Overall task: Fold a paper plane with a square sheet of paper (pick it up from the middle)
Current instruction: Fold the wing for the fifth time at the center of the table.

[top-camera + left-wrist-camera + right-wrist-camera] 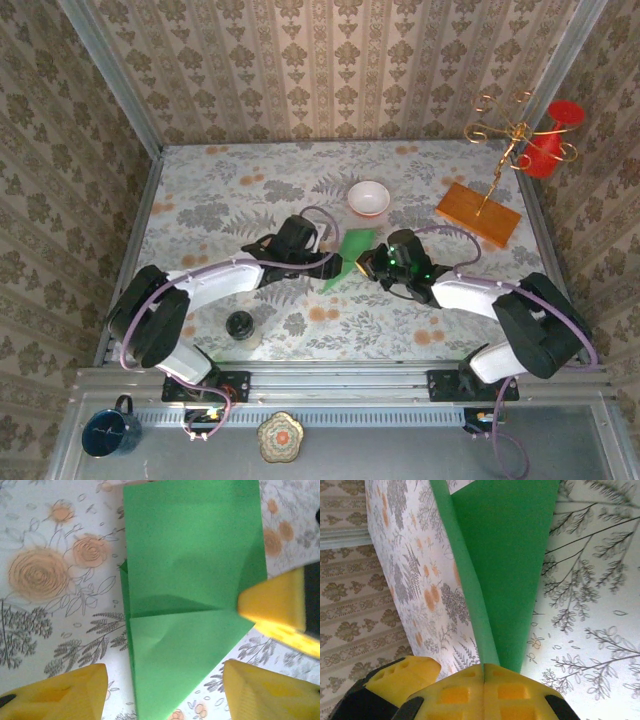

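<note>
Just arm-side of the white bowl [369,198], the thin green sheet of paper [347,256] is held partly folded above the floral desk [210,190]. The left wrist view is revealing creased flaps, the left claw [165,680] gaping open astride them. The right wrist view is showing the right claw [483,672] clamping a raised fold, yellow pads [455,695] hiding its end.

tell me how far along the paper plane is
Partly done: the green paper already shows folded flaps and creases, but it is a broad shape, not a narrow dart. In hand: the right jaws are shut on one end, the left jaws open astride it. Further folds remain.
</note>
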Controlling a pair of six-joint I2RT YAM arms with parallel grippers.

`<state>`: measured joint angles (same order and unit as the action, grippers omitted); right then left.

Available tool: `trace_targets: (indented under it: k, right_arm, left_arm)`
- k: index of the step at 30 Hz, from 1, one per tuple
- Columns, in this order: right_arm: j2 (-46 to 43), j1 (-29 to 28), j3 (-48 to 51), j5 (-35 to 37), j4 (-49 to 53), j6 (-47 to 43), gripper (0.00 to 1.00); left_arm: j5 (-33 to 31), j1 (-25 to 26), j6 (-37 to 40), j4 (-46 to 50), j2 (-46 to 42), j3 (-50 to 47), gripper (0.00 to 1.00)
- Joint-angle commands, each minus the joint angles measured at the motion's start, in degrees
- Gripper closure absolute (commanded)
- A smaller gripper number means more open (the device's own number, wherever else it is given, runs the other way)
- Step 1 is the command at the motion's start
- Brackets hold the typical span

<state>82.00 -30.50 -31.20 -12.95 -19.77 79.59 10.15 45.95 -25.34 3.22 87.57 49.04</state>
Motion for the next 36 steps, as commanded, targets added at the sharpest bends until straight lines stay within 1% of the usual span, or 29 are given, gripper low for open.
trace_targets:
  k: [1, 8, 15, 24, 32, 36]
  right_arm:
    - [-1.8, 1.2, 0.7, 1.6, 4.6, 0.8, 0.98]
    - [-4.0, 2.7, 1.1, 0.2, 4.3, 3.2, 0.98]
    - [-3.7, 3.3, 0.4, -1.3, 4.5, 4.1, 0.98]
    - [-2.6, 3.6, 0.4, -2.6, 4.0, 4.9, 0.97]
    - [-2.6, 3.7, 0.3, -3.3, 4.1, 5.3, 0.96]
    - [-2.6, 3.8, 0.3, -3.4, 5.0, 5.3, 0.92]
  left_arm:
    - [-2.8, 1.8, 11.1, -5.5, -1.2, -1.7, 0.36]
    - [-3.9, 6.6, 23.8, -13.3, 2.1, -2.8, 0.36]
    - [-5.0, 8.9, 31.6, -14.7, 7.2, -0.5, 0.42]
    - [-7.0, 9.3, 34.4, -18.4, 10.7, -0.3, 0.57]
    - [-8.2, 9.3, 34.1, -20.1, 12.0, -0.6, 0.64]
    - [-8.7, 9.2, 33.7, -21.1, 12.0, -1.0, 0.7]
